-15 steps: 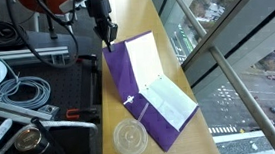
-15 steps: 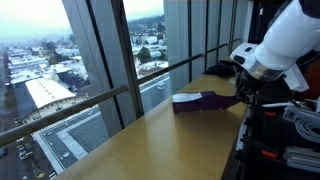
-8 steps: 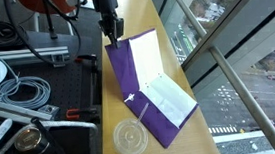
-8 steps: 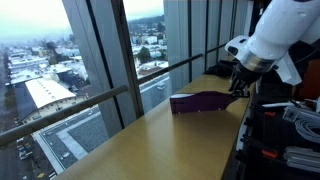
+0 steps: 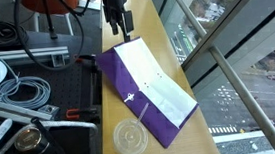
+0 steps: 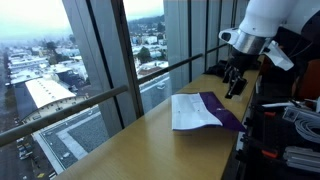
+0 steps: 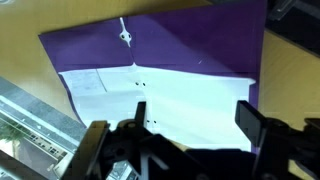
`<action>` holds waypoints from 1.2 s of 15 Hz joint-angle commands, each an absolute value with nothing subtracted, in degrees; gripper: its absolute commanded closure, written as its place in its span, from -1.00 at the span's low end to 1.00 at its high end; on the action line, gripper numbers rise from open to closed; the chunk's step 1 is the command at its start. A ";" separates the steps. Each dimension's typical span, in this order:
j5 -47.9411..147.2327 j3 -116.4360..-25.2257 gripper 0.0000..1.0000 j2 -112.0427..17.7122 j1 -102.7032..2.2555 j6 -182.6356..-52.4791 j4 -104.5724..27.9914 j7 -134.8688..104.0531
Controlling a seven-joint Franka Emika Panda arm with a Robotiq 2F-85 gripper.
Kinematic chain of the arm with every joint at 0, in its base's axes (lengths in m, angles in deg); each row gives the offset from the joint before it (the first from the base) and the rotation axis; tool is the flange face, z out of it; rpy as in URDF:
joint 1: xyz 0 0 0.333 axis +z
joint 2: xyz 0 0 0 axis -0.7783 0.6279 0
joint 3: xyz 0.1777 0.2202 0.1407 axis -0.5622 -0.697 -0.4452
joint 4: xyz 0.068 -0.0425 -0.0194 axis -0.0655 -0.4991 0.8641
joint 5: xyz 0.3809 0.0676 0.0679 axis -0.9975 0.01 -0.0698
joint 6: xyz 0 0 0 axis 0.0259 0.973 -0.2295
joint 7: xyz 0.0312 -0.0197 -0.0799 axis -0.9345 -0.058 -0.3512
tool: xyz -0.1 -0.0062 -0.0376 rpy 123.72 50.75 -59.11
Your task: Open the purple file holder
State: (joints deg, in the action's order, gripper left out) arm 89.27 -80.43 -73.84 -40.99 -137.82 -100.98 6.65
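- The purple file holder [image 5: 139,92] lies flat and spread open on the wooden table [image 5: 148,21], white lining up, near the clear cup lid [image 5: 131,138].
- It looks thin, light and bendy, probably slick. I judge a free cover edge the best place to pinch, away from the string tie [image 7: 124,36].
- The gripper [image 5: 121,26] hangs above one end of it, pointing down, fingers [image 7: 250,115] apart and holding nothing.

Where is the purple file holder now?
In an exterior view, the purple file holder lies open on the wooden counter beside the clear lid.
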 commanded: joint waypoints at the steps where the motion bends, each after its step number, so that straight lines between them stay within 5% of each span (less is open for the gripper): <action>1: 73.29 -69.31 -1.00 -74.88 -34.11 -145.74 -102.02 -9.19; 4: 58.53 -55.60 -1.00 -74.67 -21.72 -146.12 -102.10 -22.15; 7: 43.93 -41.96 -1.00 -82.01 -9.35 -131.29 -97.49 -36.79; 10: 35.00 -35.57 -1.00 -81.54 -7.74 -118.87 -88.96 -48.13; 12: 36.46 -33.95 -1.00 -81.45 -9.56 -109.64 -83.59 -47.70; 18: 30.24 -50.72 -1.00 -71.74 -33.75 -99.41 -71.95 -55.20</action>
